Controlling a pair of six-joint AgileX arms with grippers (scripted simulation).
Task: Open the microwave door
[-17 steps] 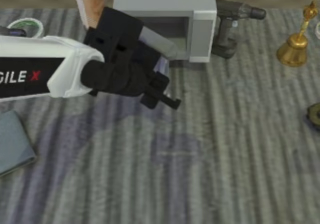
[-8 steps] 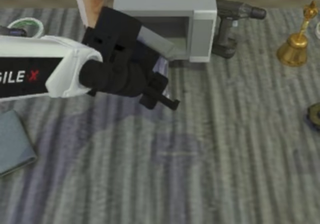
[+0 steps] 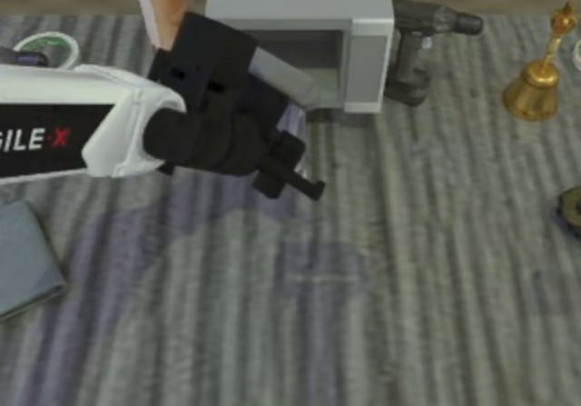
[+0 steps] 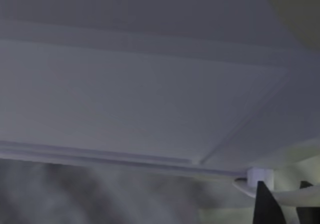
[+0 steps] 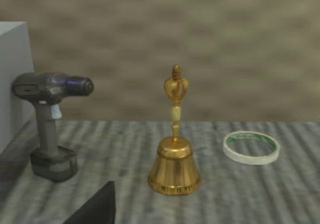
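Microwave: we see the microwave (image 3: 300, 6) at the far edge of the table (image 3: 381, 288); we place everything else against it.
Microwave door: the microwave door (image 3: 283, 73) stands swung partway out from the microwave's front, hinged on its left side, so the cavity shows behind it. In our left wrist view the door (image 4: 140, 93) fills nearly the whole picture as a pale panel with a framed window.
Left gripper: our left gripper (image 3: 295, 165) sits just in front of the microwave, at the door's free edge. Two dark fingertips (image 4: 265, 204) show right by the door's handle post, but we cannot tell whether they are apart or clamped on it.
Right gripper: our right arm is out of the top view; only a dark corner of it shows in its own wrist view.
Power drill: the drill (image 3: 419, 47) stands just right of the microwave.
Bell: a golden bell (image 3: 537, 74) stands farther right of the microwave, beyond the drill.
Tape ring: a tape roll (image 5: 251, 147) lies beyond the bell, still farther from the microwave.
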